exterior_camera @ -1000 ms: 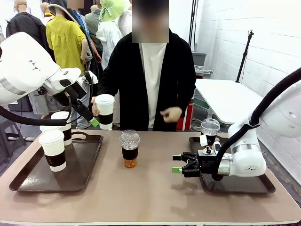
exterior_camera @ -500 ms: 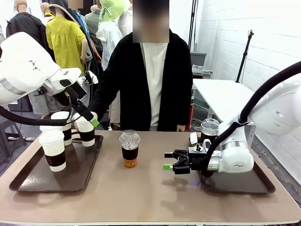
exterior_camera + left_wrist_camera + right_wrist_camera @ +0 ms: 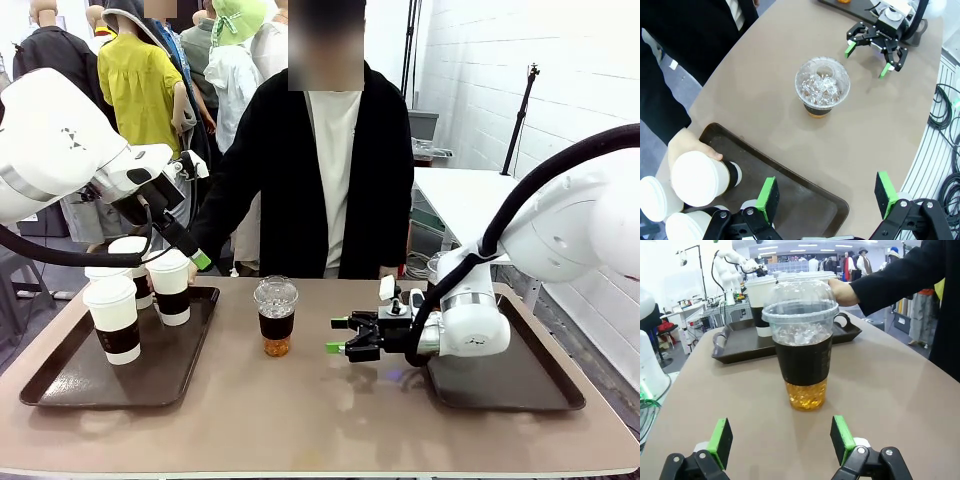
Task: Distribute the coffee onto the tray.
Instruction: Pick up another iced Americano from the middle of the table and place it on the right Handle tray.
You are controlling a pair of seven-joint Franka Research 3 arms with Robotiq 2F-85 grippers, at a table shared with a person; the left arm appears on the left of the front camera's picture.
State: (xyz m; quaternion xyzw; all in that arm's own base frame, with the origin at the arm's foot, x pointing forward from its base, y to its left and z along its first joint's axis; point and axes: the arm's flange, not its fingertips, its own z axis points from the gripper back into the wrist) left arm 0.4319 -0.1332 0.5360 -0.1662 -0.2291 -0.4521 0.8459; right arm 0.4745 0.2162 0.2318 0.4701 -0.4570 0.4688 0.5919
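A clear dome-lidded cup of brown drink with ice (image 3: 275,317) stands in the middle of the table, also in the left wrist view (image 3: 822,86) and close up in the right wrist view (image 3: 802,350). My right gripper (image 3: 340,336) is open, level with that cup and a short way to its right, its pads (image 3: 721,436) apart with nothing between them. Four white paper cups with dark sleeves stand on the left tray (image 3: 160,372). The person's hand (image 3: 190,270) rests on one of them (image 3: 171,287). Above that tray hangs my left gripper (image 3: 826,192), open and holding nothing.
A second dark tray (image 3: 515,388) lies at the right under my right arm. The person stands at the far edge of the table, one sleeve (image 3: 900,275) reaching to the left tray. Bare tabletop (image 3: 320,410) stretches between the two trays.
The person has set a white paper cup down on the left tray and still touches it. My right gripper has moved left toward the dome-lidded cup. The left arm has stayed still.
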